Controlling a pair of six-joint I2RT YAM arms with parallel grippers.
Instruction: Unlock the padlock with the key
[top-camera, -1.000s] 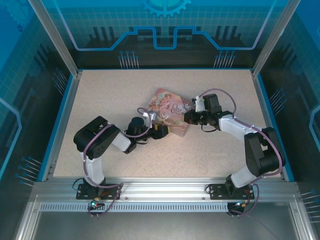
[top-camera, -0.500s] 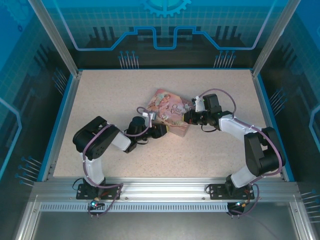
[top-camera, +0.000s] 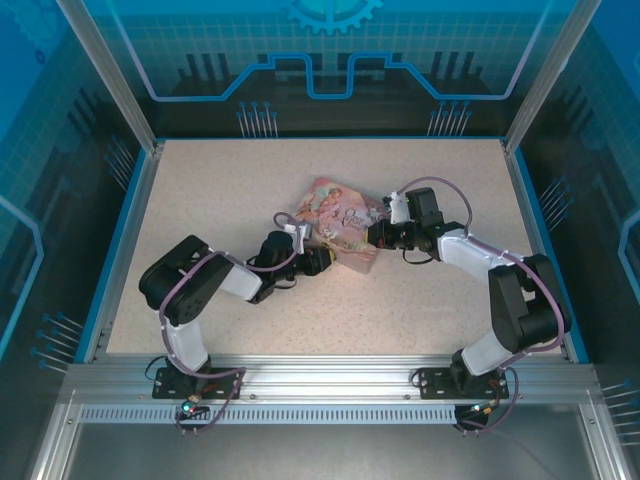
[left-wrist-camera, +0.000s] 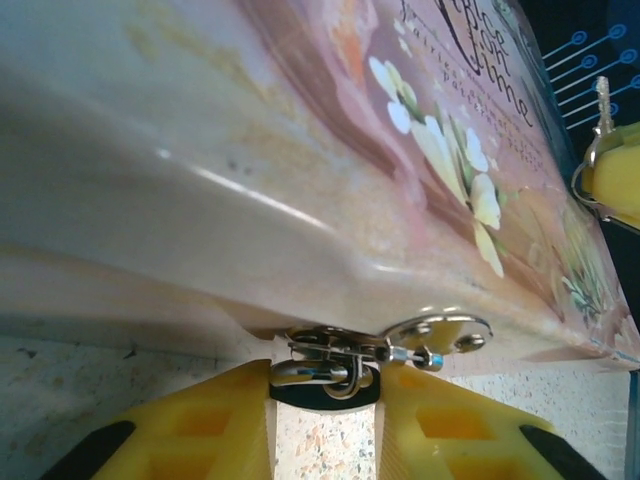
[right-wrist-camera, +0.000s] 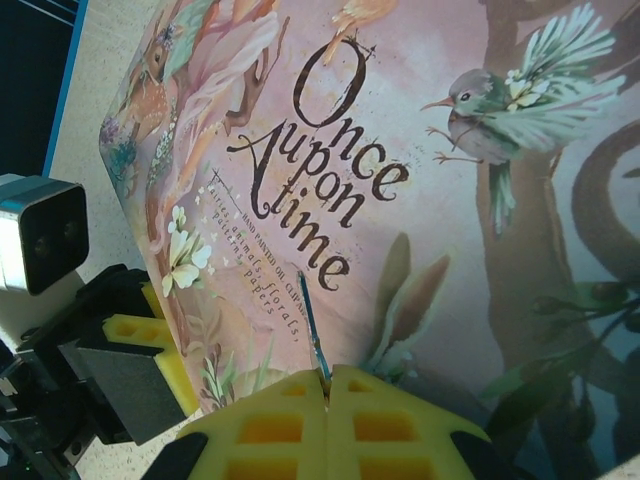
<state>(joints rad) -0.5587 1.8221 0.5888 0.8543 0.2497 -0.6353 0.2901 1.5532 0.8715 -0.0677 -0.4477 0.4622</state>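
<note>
**Two hands, one lid's width between key and lock**

Padlock (left-wrist-camera: 335, 372) first: it hangs off the clasp on the side wall of the pink tin (top-camera: 340, 212), the side facing the table's (top-camera: 220, 190) near edge, around the middle of the table. The left gripper (top-camera: 320, 262) has it, yellow fingers (left-wrist-camera: 200, 430) closed in from both sides, and it looks pinched. Keyhole? Can't make it out from here. Now the key (right-wrist-camera: 312, 330): a thin dark sliver nipped in the right gripper (right-wrist-camera: 328, 378), pads pressed tight together, shaft poking straight out over the lid. The lock sits off to that hand's left and lower, past the lid's edge, well apart. I reckon the key must swing round and drop to line up.
</note>
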